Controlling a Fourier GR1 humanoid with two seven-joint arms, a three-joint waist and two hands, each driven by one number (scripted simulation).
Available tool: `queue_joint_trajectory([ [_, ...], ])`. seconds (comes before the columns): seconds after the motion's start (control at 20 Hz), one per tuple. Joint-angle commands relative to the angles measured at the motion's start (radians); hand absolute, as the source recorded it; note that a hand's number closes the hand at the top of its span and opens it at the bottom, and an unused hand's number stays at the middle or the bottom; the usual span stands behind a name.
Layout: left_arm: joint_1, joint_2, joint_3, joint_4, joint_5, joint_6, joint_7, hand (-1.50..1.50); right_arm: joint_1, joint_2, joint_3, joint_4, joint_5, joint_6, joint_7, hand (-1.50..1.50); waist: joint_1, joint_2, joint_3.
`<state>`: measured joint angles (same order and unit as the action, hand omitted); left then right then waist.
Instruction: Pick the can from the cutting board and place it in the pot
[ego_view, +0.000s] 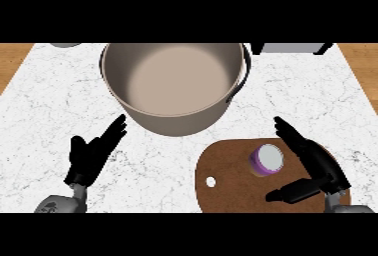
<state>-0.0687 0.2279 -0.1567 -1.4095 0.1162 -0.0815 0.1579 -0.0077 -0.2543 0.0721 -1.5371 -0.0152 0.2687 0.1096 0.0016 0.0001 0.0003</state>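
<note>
I am looking down on the white marble counter (59, 100) and taking the brown cutting board (229, 165) as my reference for everything else. The board is lying flat, with a small round hole showing near its left side. The can (267, 159) is standing upright on the board's upper right part, its purple side and pale silver top facing me. The right hand (322, 167) is hovering over the board's right edge, just beside the can. Its fingers (289, 131) are stretching out straight and close together past the far rim of the board. The thumb (291, 192) is sticking out sideways over the board on the near side of the can. I am seeing a strip of bare board between the can and this hand, so the hand is opened around the can on two sides without touching or pinching it. The pot (184, 124) is sitting on the counter just beyond the board's far left edge, wide and beige, and I am seeing only its bare floor inside. The left hand (87, 159) is resting well to the left of the board, fingers up, straight and slightly spread, holding nothing. Far beyond the board, a grey object (66, 45) and a white box (291, 48) are peeking in at the counter's back edge.
</note>
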Motion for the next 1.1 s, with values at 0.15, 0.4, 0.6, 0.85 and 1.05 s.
queue_joint_trajectory([
  [0.15, -0.041, -0.010, 0.067, 0.103, -0.027, -0.040, -0.063, 0.00, -0.060, 0.064, -0.037, 0.192, -0.017, 0.039, -0.076, -1.50, -0.001, 0.000, 0.000],
  [0.4, -0.052, -0.057, 0.048, 0.141, -0.070, -0.031, -0.079, 0.00, -0.078, 0.085, -0.012, 0.375, 0.083, 0.034, -0.245, 1.50, 0.000, 0.001, 0.000],
  [0.6, 0.009, -0.075, 0.018, 0.016, -0.078, -0.008, -0.012, 0.00, -0.070, 0.111, 0.040, 0.371, 0.170, -0.016, -0.341, 1.50, 0.002, 0.000, 0.000],
  [0.85, 0.003, -0.090, 0.011, 0.014, -0.092, 0.003, -0.001, 0.00, -0.085, 0.127, 0.002, 0.473, 0.134, 0.003, -0.445, 1.50, 0.004, 0.001, 0.000],
  [1.05, -0.009, -0.061, 0.034, 0.040, -0.071, -0.043, -0.029, 0.00, -0.288, 0.052, -0.092, 0.665, 0.068, 0.119, -0.518, 1.50, 0.025, 0.008, 0.002],
])
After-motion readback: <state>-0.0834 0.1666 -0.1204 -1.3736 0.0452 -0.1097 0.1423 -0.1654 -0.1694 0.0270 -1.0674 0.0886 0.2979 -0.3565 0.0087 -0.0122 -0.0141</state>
